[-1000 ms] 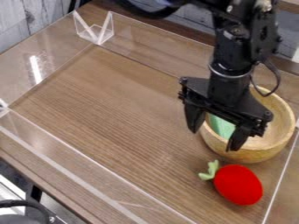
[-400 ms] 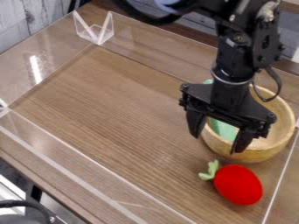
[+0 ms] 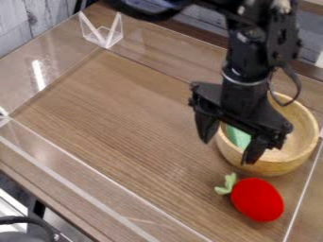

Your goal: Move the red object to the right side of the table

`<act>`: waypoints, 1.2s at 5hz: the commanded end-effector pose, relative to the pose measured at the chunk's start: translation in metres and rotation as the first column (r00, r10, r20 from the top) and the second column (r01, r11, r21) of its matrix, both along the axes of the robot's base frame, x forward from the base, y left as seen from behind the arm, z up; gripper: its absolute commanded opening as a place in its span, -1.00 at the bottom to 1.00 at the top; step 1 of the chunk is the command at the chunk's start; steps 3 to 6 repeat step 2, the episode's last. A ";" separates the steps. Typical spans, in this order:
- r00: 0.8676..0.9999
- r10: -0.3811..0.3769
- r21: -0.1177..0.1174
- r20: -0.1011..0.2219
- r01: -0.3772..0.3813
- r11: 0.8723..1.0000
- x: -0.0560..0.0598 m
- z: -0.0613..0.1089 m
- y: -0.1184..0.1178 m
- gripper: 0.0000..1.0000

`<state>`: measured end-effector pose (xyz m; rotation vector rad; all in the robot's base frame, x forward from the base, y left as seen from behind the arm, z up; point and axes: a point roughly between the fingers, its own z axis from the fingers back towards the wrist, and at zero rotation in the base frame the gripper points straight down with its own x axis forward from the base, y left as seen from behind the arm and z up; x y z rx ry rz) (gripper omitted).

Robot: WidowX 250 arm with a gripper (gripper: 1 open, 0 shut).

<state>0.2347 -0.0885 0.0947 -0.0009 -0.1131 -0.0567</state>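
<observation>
Brown Tabletop Is Hosting a Red Toy Beside a Wooden Bowl

The wood-grain table [image 3: 101,123] is stretching beneath the scene, with a clear plastic piece [image 3: 102,30] standing near its far edge. A black robot arm [image 3: 250,28] is reaching down from the top, and its pincer [image 3: 228,140] is hovering over the round, light wooden bowl [image 3: 284,156] with its two fingers spread wide, gripping nothing. Something green [image 3: 237,135] is sitting in the bowl, partly hidden by the pincer. The red toy [image 3: 258,199] is lying at the near right of the table, just in front of the bowl, its green leafy top [image 3: 229,183] pointing left.
</observation>
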 end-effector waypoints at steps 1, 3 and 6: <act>0.999 0.018 -0.011 0.035 -0.018 1.000 -0.001 0.017 0.002 1.00; 0.998 0.050 -0.011 0.030 -0.050 0.999 -0.004 0.021 0.004 1.00; 0.998 0.050 -0.011 0.030 -0.050 0.999 -0.004 0.021 0.004 1.00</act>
